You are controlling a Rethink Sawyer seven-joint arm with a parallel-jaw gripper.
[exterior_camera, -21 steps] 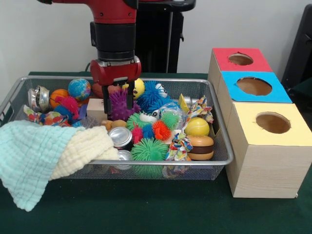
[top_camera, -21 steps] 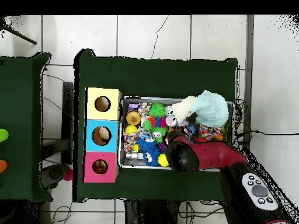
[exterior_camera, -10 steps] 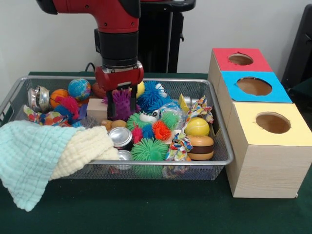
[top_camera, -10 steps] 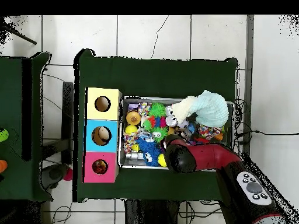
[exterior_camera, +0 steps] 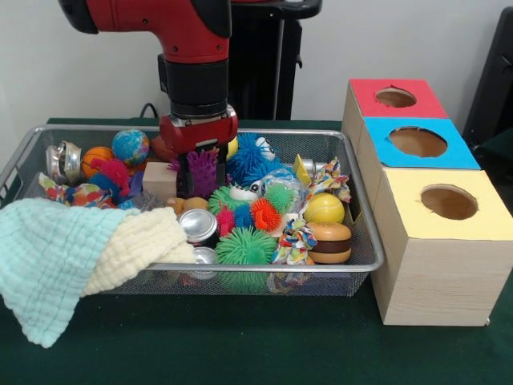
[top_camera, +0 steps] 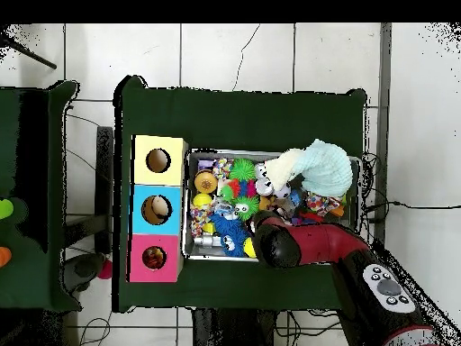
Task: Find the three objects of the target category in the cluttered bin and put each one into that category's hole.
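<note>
In front of the gripper [exterior_camera: 199, 186], nearer the camera, lie a green spiky ball [exterior_camera: 245, 247] and a silver can [exterior_camera: 197, 225] in the wire bin [exterior_camera: 264, 266]. The gripper's two black fingers are closed on a purple spiky ball [exterior_camera: 201, 168], which sits between them, just above the other toys. To the right of the gripper is a blue spiky ball [exterior_camera: 250, 158]. Far to its side stand the boxes, with a yellow hole [exterior_camera: 448, 202], a blue hole [exterior_camera: 417, 142] and a red hole [exterior_camera: 395, 97].
</note>
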